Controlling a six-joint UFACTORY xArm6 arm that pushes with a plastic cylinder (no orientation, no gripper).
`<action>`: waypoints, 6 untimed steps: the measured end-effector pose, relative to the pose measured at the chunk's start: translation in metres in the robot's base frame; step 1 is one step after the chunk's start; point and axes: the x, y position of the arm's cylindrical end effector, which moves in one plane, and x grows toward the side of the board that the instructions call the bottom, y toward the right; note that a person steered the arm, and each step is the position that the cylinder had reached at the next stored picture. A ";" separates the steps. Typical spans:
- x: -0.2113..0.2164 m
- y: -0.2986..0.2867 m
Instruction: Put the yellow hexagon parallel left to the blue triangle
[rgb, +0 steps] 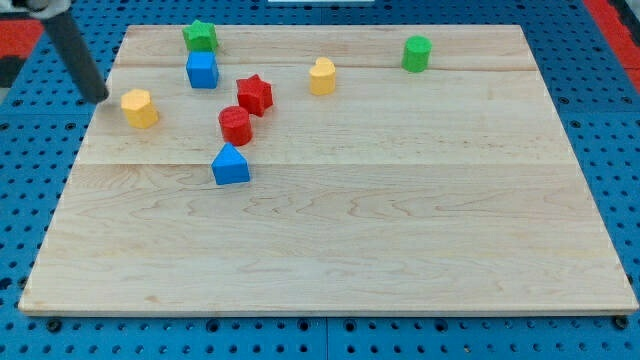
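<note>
Camera view shows a pale wooden tabletop (400, 220) lying on a blue perforated base (30, 180), and the landmark here is the blue triangular block (230, 165), the block nearest the view's bottom. Everything below it, toward the view's bottom edge, is bare wood.

Just above the blue triangular block, close but not touching, stands a red cylinder-like block (235, 125). A little farther up and slightly to the view's right of that is a red star-shaped block (255, 95), which sits just beside the red cylinder-like block.

To the view's left of the blue triangular block and somewhat higher lies the yellow hexagonal block (140, 108), near the tabletop's left edge. It is well apart from the blue triangular block and sits farther up the view than it.

My tip (100, 97) is at the end of a dark rod that slants in from the view's top left corner; the tip rests just to the view's left of the yellow hexagonal block, near it, though contact cannot be confirmed. There is a gripper on this arm, but nothing is grasped.

Farther up from the blue triangular block, slightly to the left, is a blue cube (202, 70), and beyond that a green star-shaped block (200, 37). Up and to the right is a second yellow block, rounded (322, 76), and farthest right a green cylinder-like block (417, 53).
</note>
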 end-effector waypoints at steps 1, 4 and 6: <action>-0.009 0.045; 0.102 0.016; 0.095 0.065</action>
